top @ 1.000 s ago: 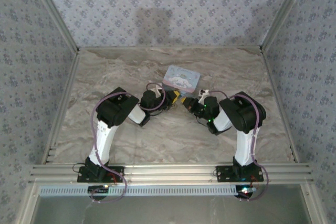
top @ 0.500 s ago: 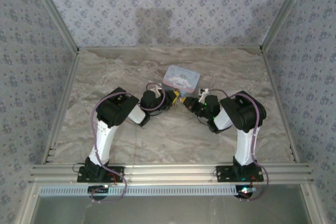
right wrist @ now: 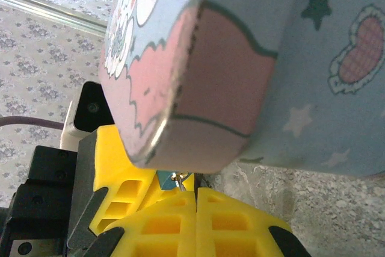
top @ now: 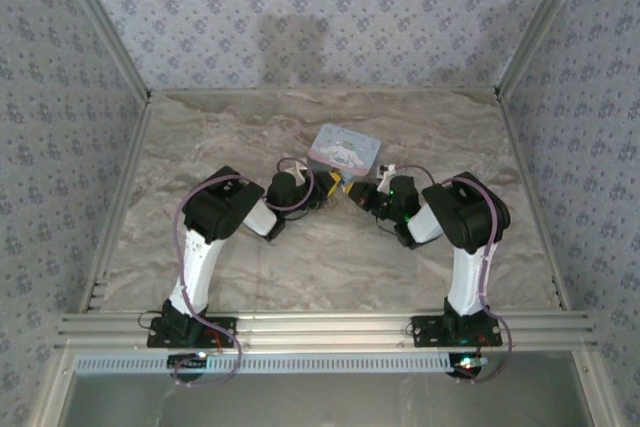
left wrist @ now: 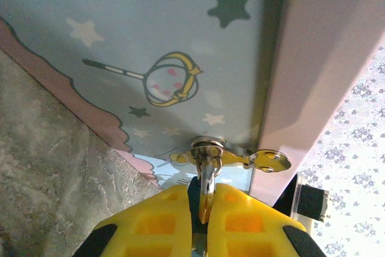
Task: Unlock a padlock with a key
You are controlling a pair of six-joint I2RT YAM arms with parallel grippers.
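Note:
The padlock (left wrist: 195, 192) is a tiny dark teal lock. Its silver shackle (left wrist: 206, 173) runs through the hasp ring on the front of the light-blue tin (left wrist: 150, 40). My left gripper (left wrist: 204, 201) is shut on the padlock body, just below the hasp. In the right wrist view the padlock (right wrist: 164, 180) shows as a teal corner under the tin's corner. A thin silver key (right wrist: 179, 183) sticks out of my right gripper (right wrist: 195, 195), which is shut on it, and its tip touches the padlock. From above, both grippers (top: 333, 185) (top: 353, 192) meet in front of the tin (top: 346, 149).
The tin stands mid-table on the marble top (top: 300, 257), with its brass hasp plate (left wrist: 267, 161) on the pink side. The left gripper's yellow fingers (right wrist: 114, 173) sit right beside the right one's. Patterned walls (top: 320, 17) enclose the table on three sides.
The right wrist has crept slightly toward the tin, bringing the key closer in. The left arm and the tin have stayed put.

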